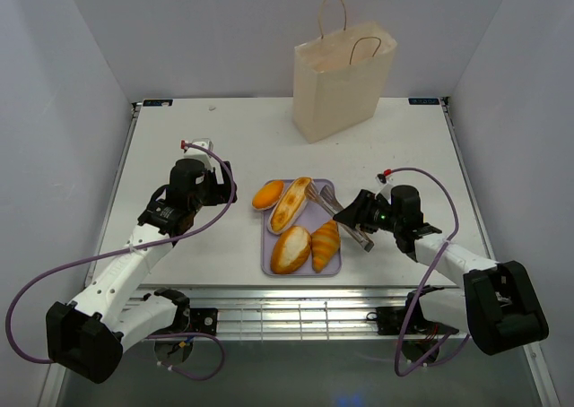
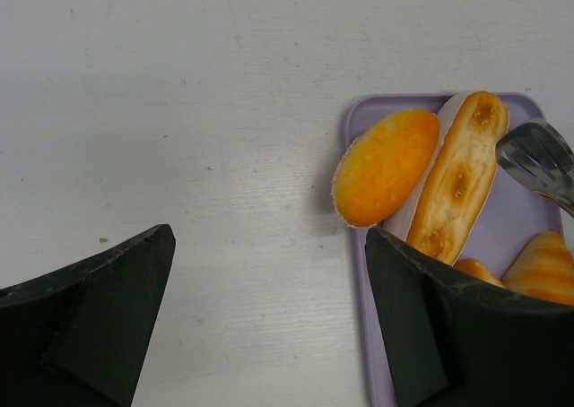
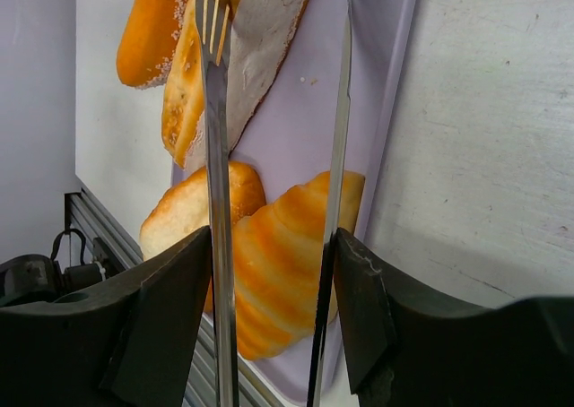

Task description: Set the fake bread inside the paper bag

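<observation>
Several fake bread pieces lie on a lilac tray: a round bun, a long loaf, an oval roll and a croissant. The cream paper bag stands upright and open at the table's back. My right gripper is shut on metal tongs. The two tong arms stay apart and reach over the croissant toward the long loaf; no bread is between them. My left gripper hangs open over bare table just left of the tray, beside the bun.
The tray sits near the table's front edge, with a metal rail just beyond it. White walls close in the table on the left, right and back. The tong tip shows over the tray's far right in the left wrist view.
</observation>
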